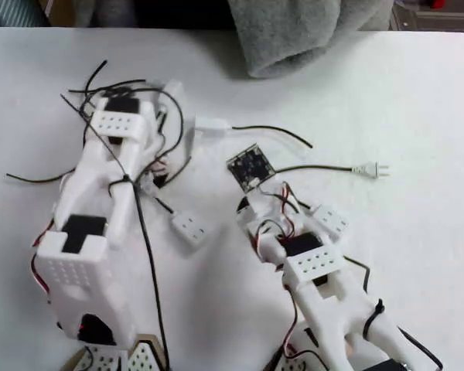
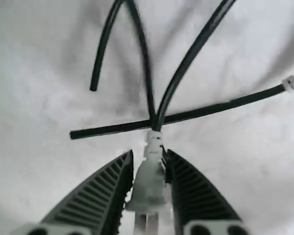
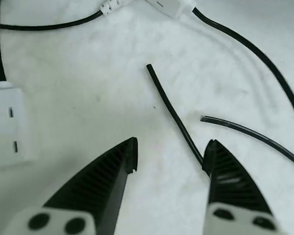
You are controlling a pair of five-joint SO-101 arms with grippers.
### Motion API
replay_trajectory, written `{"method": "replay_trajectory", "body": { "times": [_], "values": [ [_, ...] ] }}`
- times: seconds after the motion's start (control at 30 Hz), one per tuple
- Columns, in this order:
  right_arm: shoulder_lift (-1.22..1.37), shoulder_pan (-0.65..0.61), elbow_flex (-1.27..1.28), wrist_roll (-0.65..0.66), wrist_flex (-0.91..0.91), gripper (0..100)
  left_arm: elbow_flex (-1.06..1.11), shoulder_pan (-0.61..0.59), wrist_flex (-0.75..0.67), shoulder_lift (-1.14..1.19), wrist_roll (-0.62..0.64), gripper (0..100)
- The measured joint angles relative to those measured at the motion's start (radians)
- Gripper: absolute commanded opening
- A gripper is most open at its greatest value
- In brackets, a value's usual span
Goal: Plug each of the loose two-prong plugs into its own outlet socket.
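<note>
Grey cloth [image 1: 294,35] heaped at far edge of white tbl [image 1: 425,93], part lying on it.

Bright, even light falls on the white counter [image 1: 425,100], which looks almost washed out in the high view. Shadows are soft and faint: pale grey smudges beside the black cords [image 2: 186,63] and under the left pincer [image 2: 148,155]
</note>
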Motion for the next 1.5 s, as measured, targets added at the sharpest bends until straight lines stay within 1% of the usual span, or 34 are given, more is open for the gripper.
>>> {"method": "replay_trajectory", "body": {
  "times": [0.13,0.3,0.5,0.7,0.8,0.97,1.03,1.17,1.2,1.27,1.5],
  "values": [
    [0.0,-0.002,0.006,0.006,0.0,22.3,0.014,-0.015,-0.005,0.041,-0.046,20],
    [0.0,-0.009,0.008,0.006,0.0,22.3,0.005,-0.048,-0.006,0.109,-0.049,20],
    [0.0,-0.009,0.008,0.006,0.0,22.3,-0.026,-0.048,-0.005,0.15,-0.055,20],
    [0.0,-0.009,0.008,0.006,0.0,22.3,-0.031,0.025,0.063,0.144,-0.15,20],
    [0.0,-0.011,0.008,0.006,0.0,22.3,-0.031,0.055,0.091,0.133,-0.158,20],
    [0.0,-0.009,0.008,0.006,0.0,22.3,-0.029,0.049,0.095,0.132,-0.16,19],
    [0.0,-0.011,0.008,0.006,0.0,22.3,-0.008,0.052,0.089,0.13,-0.155,16],
    [0.0,-0.011,0.008,0.006,0.0,22.3,0.025,0.058,0.04,0.127,-0.106,3],
    [0.0,-0.011,0.008,0.006,0.0,22.3,0.025,0.058,0.035,0.127,-0.1,2],
    [0.0,-0.011,0.008,0.006,0.0,22.3,0.026,0.058,0.031,0.127,-0.1,4],
    [0.0,-0.011,0.008,0.006,0.0,22.3,0.031,0.049,0.017,0.127,-0.095,2]
  ]
}}
